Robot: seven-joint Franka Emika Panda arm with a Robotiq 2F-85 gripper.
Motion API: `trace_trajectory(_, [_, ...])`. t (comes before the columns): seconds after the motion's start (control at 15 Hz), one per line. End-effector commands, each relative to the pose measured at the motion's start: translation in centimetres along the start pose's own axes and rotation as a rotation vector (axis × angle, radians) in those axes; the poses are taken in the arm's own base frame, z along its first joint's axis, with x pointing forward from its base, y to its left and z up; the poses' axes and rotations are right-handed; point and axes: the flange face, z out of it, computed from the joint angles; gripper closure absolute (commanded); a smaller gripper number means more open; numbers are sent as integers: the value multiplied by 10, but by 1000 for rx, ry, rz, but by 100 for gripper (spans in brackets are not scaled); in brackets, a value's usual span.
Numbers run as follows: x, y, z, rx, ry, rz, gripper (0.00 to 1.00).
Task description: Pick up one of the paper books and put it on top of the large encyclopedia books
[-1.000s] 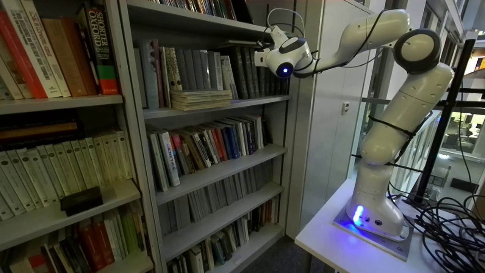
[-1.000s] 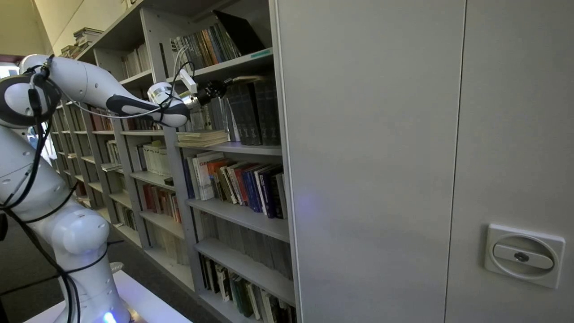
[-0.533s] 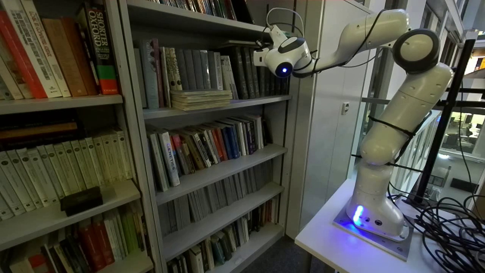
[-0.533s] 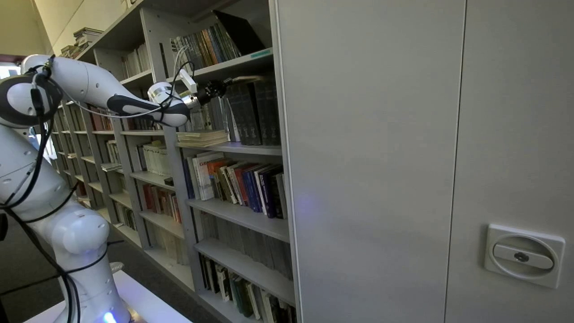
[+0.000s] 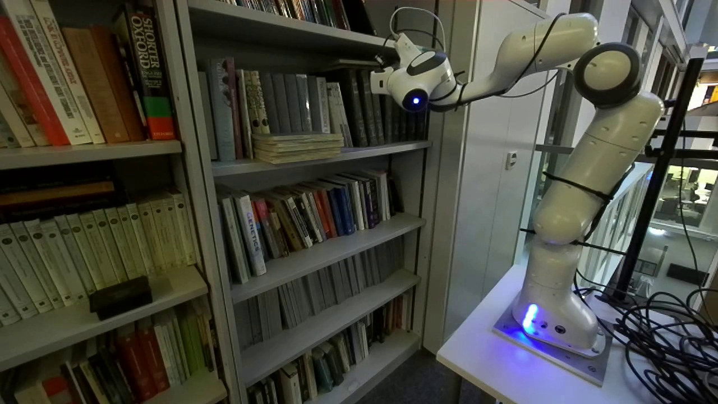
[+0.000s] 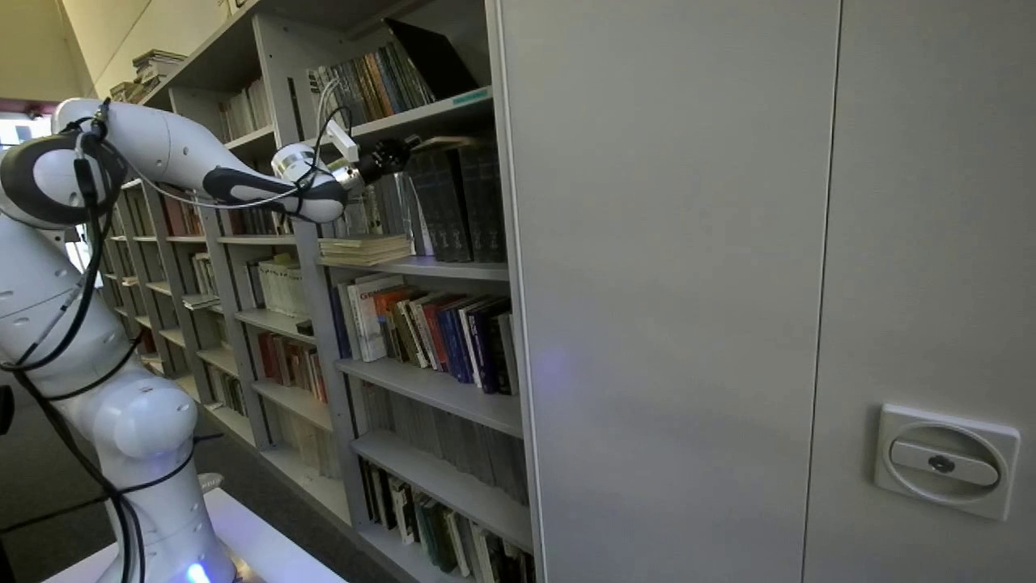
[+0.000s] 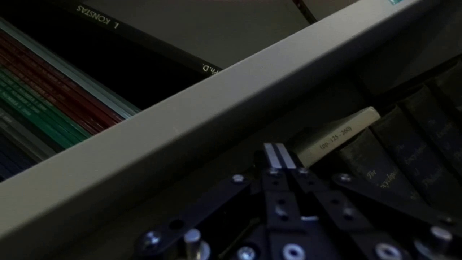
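A thin cream paper book with "(pp. 125 - 260)" on its spine (image 7: 335, 139) lies flat on the dark encyclopedia volumes (image 7: 386, 166). It shows in an exterior view (image 6: 447, 142), with the encyclopedia volumes (image 6: 477, 202) upright beneath it. My gripper (image 7: 279, 155) is shut, with its pads close together and nothing seen between them. Its tips are just beside the book's near end; I cannot tell whether they touch. My gripper (image 6: 405, 147) is at the level of the book. A stack of paper books (image 5: 297, 147) lies on the same shelf and shows in both exterior views (image 6: 366, 250).
The shelf board above (image 7: 202, 112) runs close over my gripper, with books and a black binder (image 6: 433, 57) on it. Upright grey books (image 5: 289, 104) stand behind the paper stack. A cabinet wall (image 6: 664, 283) borders the bookcase.
The arm has shifted slightly toward the left in an exterior view, and the gripper tips have tilted a little up. The book on the encyclopedia has stayed in about the same place.
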Motion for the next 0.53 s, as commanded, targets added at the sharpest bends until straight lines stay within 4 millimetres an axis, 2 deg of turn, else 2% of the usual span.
trace_trajectory(0.0, [-3,10,14,-28,-16,-28,100])
trace_trajectory(0.2, [-4,9,16,-22,-18,-21,100])
trace_trajectory(0.47, [-8,0,8,-2,-8,-8,100])
